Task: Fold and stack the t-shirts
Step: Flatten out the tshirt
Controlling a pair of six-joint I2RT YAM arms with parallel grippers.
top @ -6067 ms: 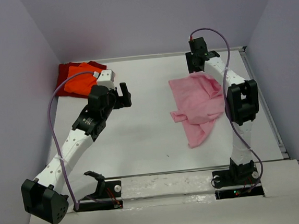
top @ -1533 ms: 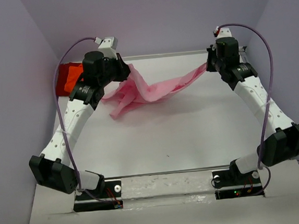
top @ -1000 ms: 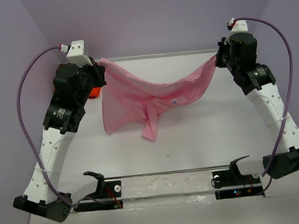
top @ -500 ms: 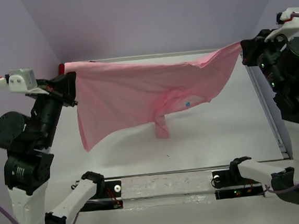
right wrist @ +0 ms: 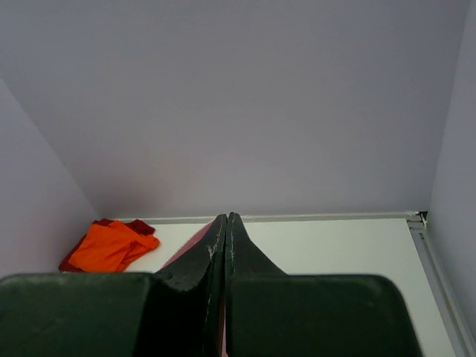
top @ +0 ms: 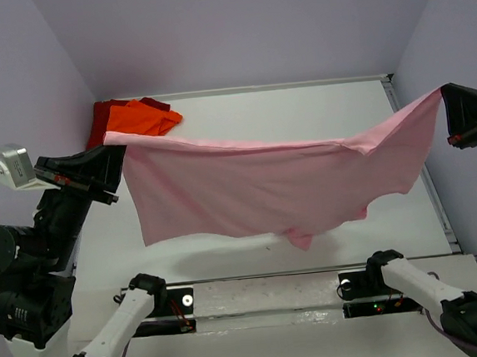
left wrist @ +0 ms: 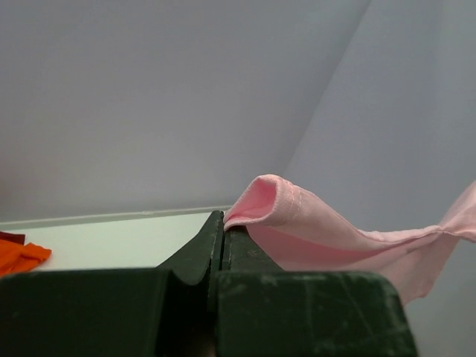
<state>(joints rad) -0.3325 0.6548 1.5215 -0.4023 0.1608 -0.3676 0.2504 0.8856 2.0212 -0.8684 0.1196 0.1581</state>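
The light pink t-shirt (top: 264, 184) hangs stretched in the air across the table, held by a corner at each side. My left gripper (top: 112, 152) is shut on its left corner, where the pink t-shirt (left wrist: 297, 216) bulges out beside the pinched fingertips of the left gripper (left wrist: 223, 219). At the far right edge my right gripper (top: 447, 102) is shut on the other corner. In the right wrist view the right gripper (right wrist: 225, 219) has only a sliver of pink t-shirt (right wrist: 186, 249) showing beside it. The orange t-shirt (top: 137, 118) lies on the dark red t-shirt (top: 103, 115) at the back left corner.
Lilac walls (top: 250, 27) enclose the white table (top: 299, 106) on three sides. A metal rail (top: 427, 187) runs along the table's right edge. The arm bases (top: 265, 293) sit on the near edge.
Both arms have risen and spread further apart and nearer the camera, pulling the pink t-shirt out wide and flat. Its hanging sleeve has lifted off the table.
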